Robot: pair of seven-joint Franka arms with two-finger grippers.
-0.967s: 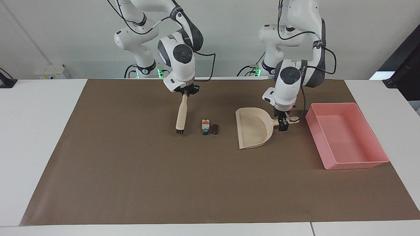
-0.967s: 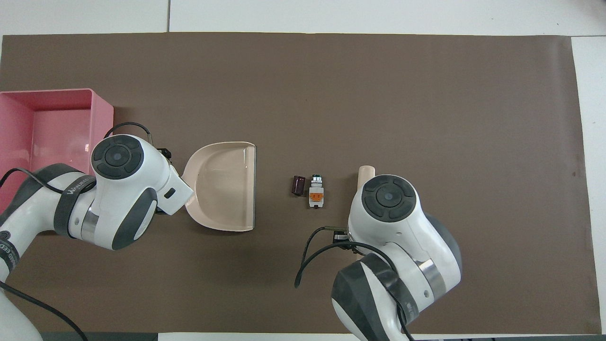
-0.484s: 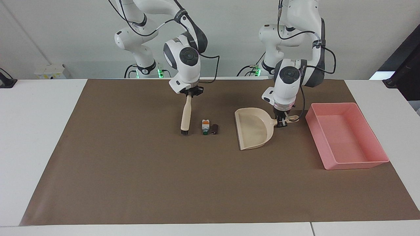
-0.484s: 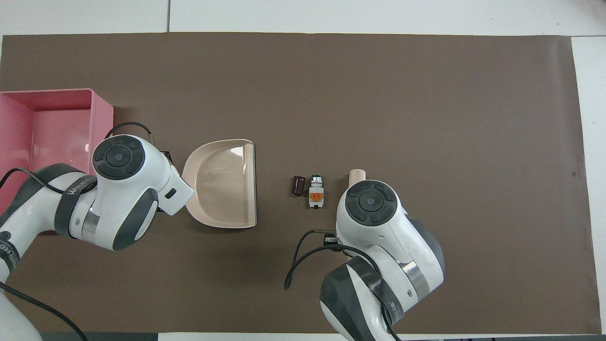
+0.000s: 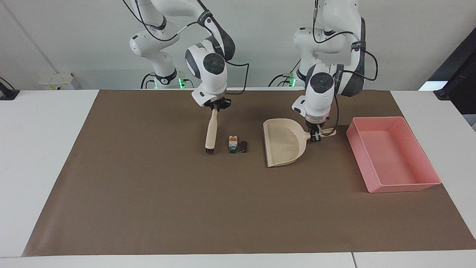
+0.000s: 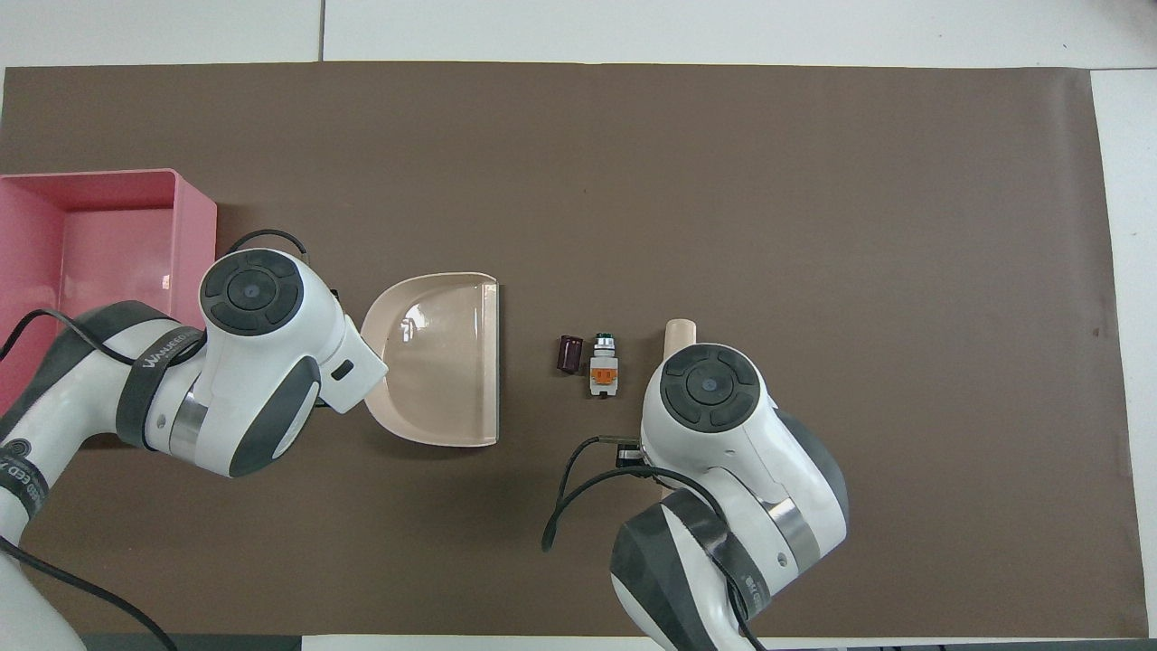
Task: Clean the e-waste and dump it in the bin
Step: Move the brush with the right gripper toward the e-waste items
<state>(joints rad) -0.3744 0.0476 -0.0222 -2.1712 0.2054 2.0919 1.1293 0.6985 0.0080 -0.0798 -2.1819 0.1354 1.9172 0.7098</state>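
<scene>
Shifted toward the e-waste, left gripper (image 5: 315, 137) has just clamped on beige plastic dustpan (image 5: 283, 147). White orange-patched block (image 5: 232, 143) and dark stubby cylinder (image 5: 243, 146) lie between dustpan and wooden-handled brush (image 5: 211, 131), clamped by right gripper (image 5: 215, 107); green tip points away from robots. Pink rectangular bin (image 5: 390, 154) sits at the left arm's end.

The left claw (image 5: 315, 137) has clamped onto the dustpan (image 5: 282, 147) handle and slid the pan toward the two small parts. The right claw (image 5: 215, 107) has carried the brush (image 5: 211, 131) closer to the white part (image 5: 232, 144), bristles just beside it.
</scene>
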